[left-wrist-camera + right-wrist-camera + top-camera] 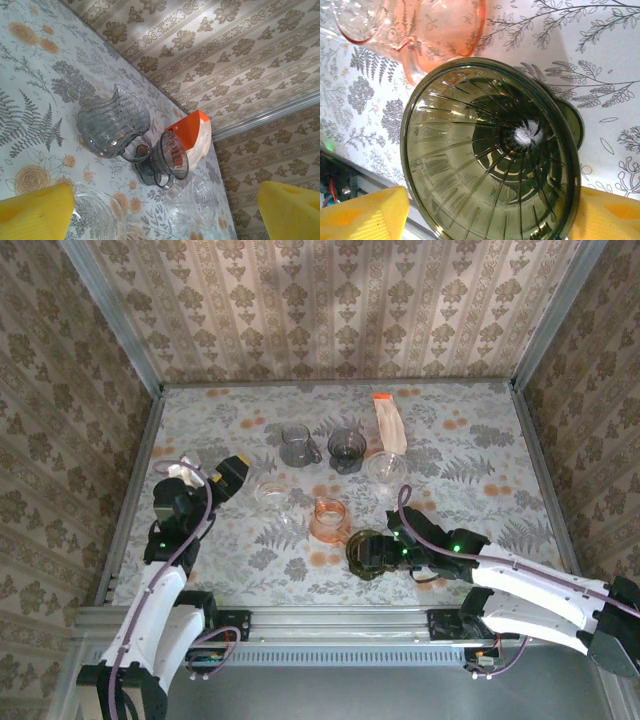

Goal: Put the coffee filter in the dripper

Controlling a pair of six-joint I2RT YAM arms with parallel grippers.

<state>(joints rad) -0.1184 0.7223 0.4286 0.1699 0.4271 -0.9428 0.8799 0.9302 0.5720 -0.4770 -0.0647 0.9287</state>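
My right gripper (487, 216) is straddling the olive dripper (490, 150) across its rim; I cannot tell whether I am squeezing it or merely bracketing it; its mouth is opening toward my wrist. Just beyond it the pink server (445, 30) is standing. My left gripper (165, 210) is hanging released, holding nothing. Ahead of it the grey dripper (169, 161) and grey jug (112, 125) are sitting side by side; past them the coffee filter pack (192, 135) is lying flat, long axis running away from me, orange end farthest. I am judging this the steadying step, with no filter fetched yet; next my left gripper is going to need a long reach over the glassware to pinch one filter free.
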